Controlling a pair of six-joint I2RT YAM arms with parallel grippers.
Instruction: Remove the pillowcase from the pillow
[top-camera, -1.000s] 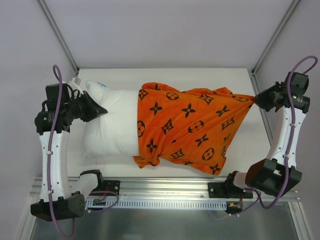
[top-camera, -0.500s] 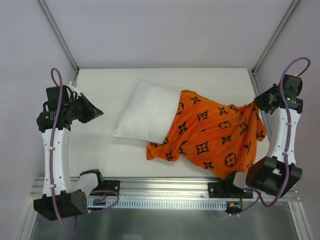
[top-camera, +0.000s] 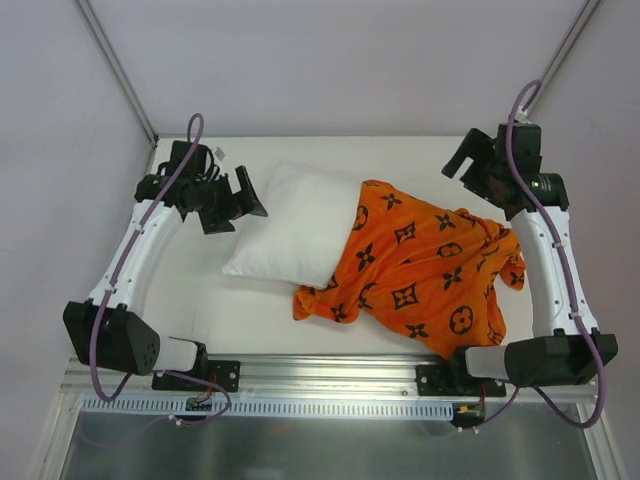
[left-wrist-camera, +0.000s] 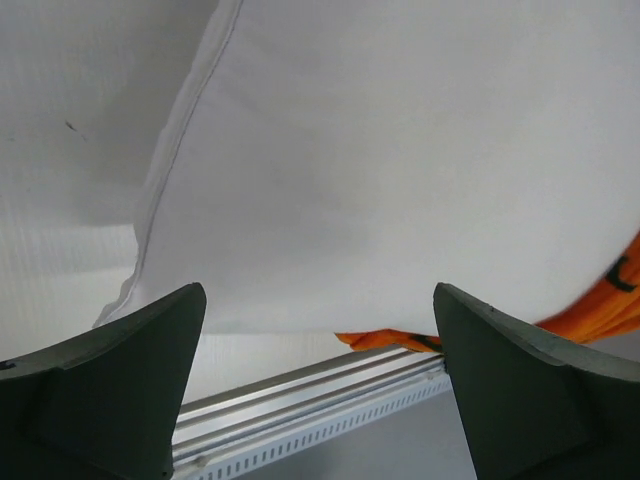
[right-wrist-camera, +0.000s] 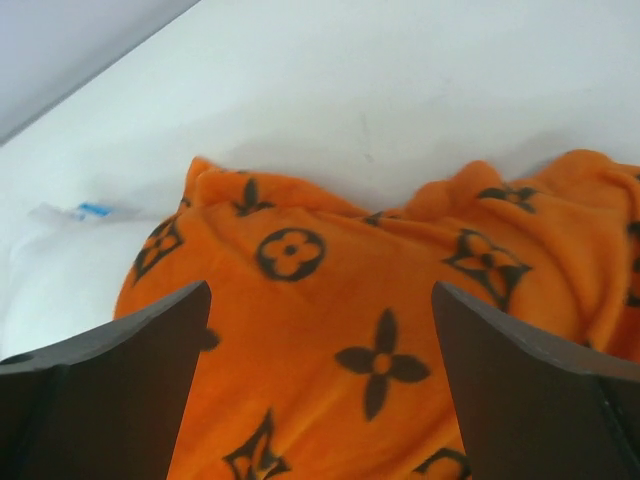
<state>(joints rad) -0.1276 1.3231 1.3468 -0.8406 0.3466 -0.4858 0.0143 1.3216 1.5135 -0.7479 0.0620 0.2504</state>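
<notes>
You see a white worktop (top-camera: 190, 300) from above, with 2 robot arms rising from an aluminium rail (top-camera: 330, 375) at its near edge.

The pillow (top-camera: 295, 225), plain white and plump, lies tilted on the worktop a little left of centre. Its left and middle parts are bare. The pillowcase (top-camera: 430, 270), bright orange with dark flower, star and circle motifs, lies crumpled over the pillow's right end and spreads toward the near right of the worktop. You cannot tell how far the pillow reaches inside the cloth.

Your left hand (top-camera: 238, 203) is just beside the pillow's far left corner, with its fingers spread wide and nothing between them. In the left wrist view, the left hand (left-wrist-camera: 318, 290) frames the white pillow (left-wrist-camera: 400, 160), with a sliver of orange pillowcase (left-wrist-camera: 610, 300) at the right edge and the rail (left-wrist-camera: 300, 395) below.

Your right hand (top-camera: 465, 160) is above the far right of the worktop, just beyond the pillowcase's far edge, also spread wide and holding nothing. In the right wrist view, the right hand (right-wrist-camera: 320, 285) looks down on the rumpled orange pillowcase (right-wrist-camera: 340, 300).
</notes>
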